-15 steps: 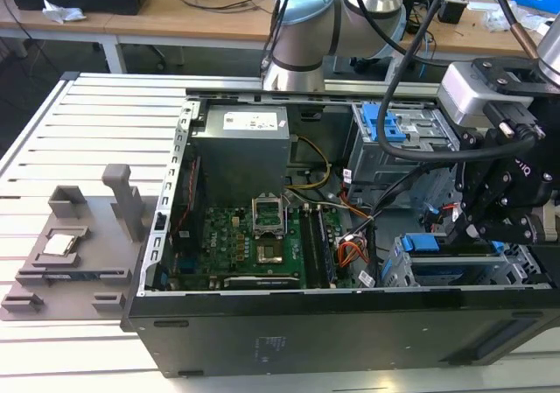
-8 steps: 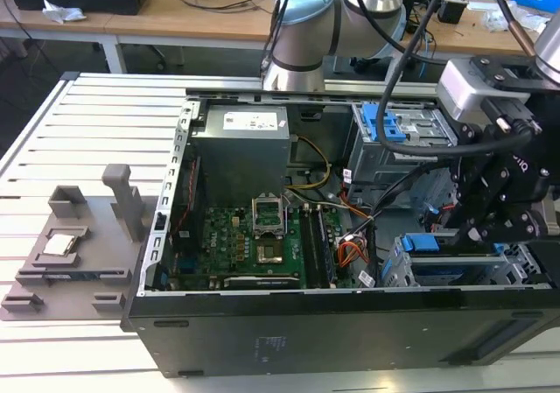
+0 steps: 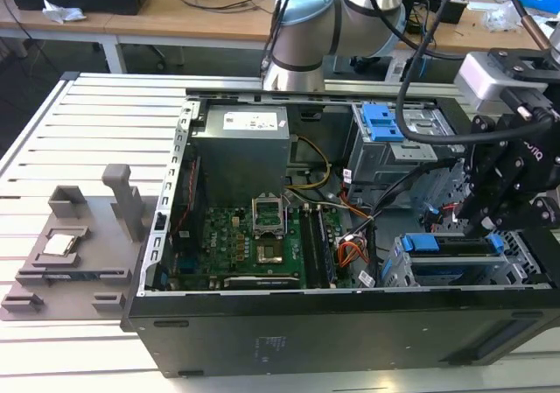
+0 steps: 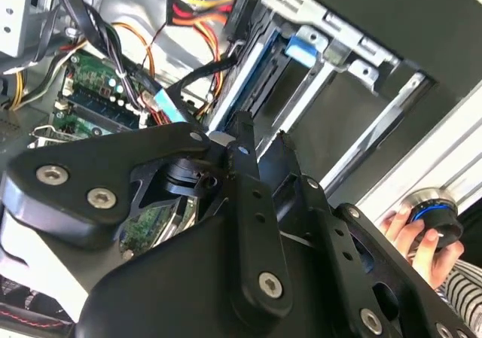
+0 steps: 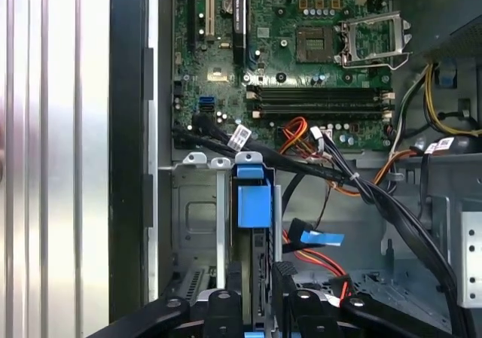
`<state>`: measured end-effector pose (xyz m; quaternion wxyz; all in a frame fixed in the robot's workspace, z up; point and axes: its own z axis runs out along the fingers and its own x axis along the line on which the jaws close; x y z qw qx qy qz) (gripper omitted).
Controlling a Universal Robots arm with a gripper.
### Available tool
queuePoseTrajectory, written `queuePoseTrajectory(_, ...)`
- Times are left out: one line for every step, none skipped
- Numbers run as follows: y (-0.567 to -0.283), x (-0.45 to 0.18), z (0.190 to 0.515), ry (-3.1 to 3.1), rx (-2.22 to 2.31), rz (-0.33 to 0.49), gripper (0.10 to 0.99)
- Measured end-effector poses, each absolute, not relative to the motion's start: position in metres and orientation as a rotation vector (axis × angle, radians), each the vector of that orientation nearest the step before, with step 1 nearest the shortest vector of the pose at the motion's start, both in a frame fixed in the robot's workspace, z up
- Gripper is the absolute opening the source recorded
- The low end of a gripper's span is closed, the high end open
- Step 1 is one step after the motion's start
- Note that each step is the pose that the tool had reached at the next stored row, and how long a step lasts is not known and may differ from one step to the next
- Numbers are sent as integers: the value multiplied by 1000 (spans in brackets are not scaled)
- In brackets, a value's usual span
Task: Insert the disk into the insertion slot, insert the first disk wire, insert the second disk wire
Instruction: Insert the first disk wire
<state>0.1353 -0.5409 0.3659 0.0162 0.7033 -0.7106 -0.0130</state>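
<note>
**Desk:** What is seen in the exterior view?

**Caption:** An open computer case (image 3: 262,340) is laid on a slatted tabletop (image 3: 87,113). The arm (image 3: 302,25) is reached in from behind the case. The pincer (image 3: 494,227) is lowered onto the insertion slot (image 3: 398,270) at the exterior view's right. The disk (image 3: 455,251) is seated on edge in that slot, with its blue carrier showing.

**Desk:** And in the second wrist view?

**Caption:** The pincer (image 4: 260,131) is set astride the blue-framed edge of the disk (image 4: 247,80). Outside the case, a person's hand (image 4: 410,236) is rested on a round knob (image 4: 433,210).

**Desk:** What is added by the first wrist view?

**Caption:** The pincer (image 5: 256,304) is held part open astride the disk (image 5: 260,266), one finger off each face. The disk is lodged inside the insertion slot (image 5: 196,217), near the motherboard (image 5: 301,52). The first disk wire (image 5: 320,261), a thin red cable, is laid on the case floor just beside the slot. Where its connector end lies cannot be told.
</note>
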Motion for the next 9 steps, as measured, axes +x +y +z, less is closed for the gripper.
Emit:
queuePoseTrajectory(-541, 137, 366, -2210, 2187, -40, 302)
queuePoseTrajectory(-540, 141, 366, -2210, 2187, -40, 302)
queuePoseTrajectory(-540, 142, 366, -2210, 2187, -40, 302)
queuePoseTrajectory(-540, 143, 366, -2210, 2187, -40, 302)
queuePoseTrajectory(-540, 143, 366, -2210, 2187, -40, 302)
queuePoseTrajectory(-539, 143, 366, -2210, 2187, -40, 302)
queuePoseTrajectory(-539, 143, 366, -2210, 2187, -40, 302)
queuePoseTrajectory(-539, 143, 366, -2210, 2187, -40, 302)
queuePoseTrajectory(-537, 144, 366, -2210, 2187, -40, 302)
